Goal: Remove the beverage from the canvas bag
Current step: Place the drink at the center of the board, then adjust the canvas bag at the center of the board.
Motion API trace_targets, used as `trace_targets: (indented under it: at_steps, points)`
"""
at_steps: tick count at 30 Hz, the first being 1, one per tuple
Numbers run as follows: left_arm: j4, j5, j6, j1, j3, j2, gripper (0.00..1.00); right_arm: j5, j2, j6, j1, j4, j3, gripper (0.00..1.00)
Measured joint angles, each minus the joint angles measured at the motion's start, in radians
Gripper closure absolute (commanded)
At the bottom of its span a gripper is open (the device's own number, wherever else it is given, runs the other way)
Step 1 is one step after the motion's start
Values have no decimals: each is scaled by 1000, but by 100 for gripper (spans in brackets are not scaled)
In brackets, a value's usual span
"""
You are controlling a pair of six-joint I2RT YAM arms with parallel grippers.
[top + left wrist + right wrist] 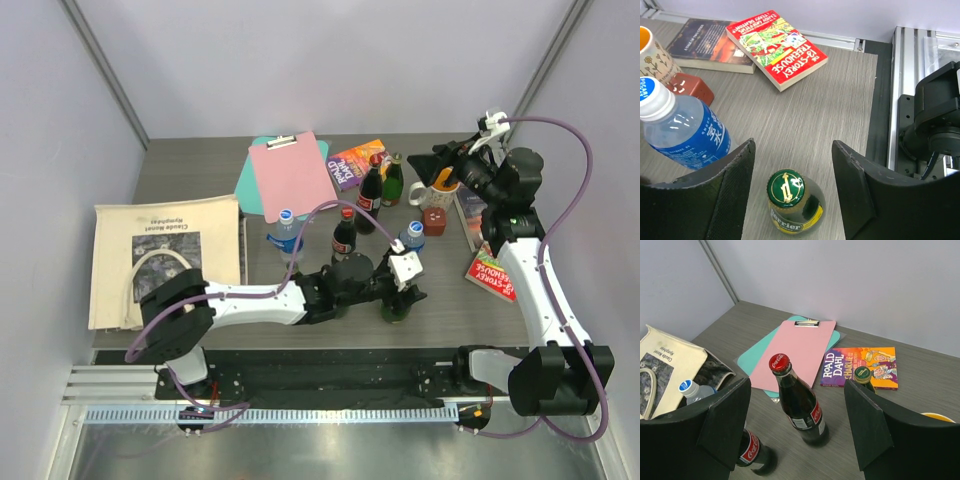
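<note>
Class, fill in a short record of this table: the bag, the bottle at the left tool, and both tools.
Canvas bag: lies flat at the table's left side
Perrier bottle: upright on the table, cap on
Left tool: open, either side of that bottle, not touching
Right tool: open, empty, raised at the table's back right
</note>
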Motion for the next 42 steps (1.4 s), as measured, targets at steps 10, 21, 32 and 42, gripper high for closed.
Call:
trace_targets:
  at_steps: [10, 21, 32, 42]
  points:
    - [-140, -60, 48, -1, 4, -206, 16, -31, 0, -9, 0, -2, 0, 20]
    - [-537, -416, 26, 25, 217, -551, 5, -162, 81, -188, 65, -109, 151, 19]
    - [-885, -756, -64, 226, 523, -649, 0, -299, 220, -580, 420, -388, 364, 19]
    - [-1200, -740, -264, 546, 721, -585, 0, -103, 330, -1083, 1001, -645, 411, 19]
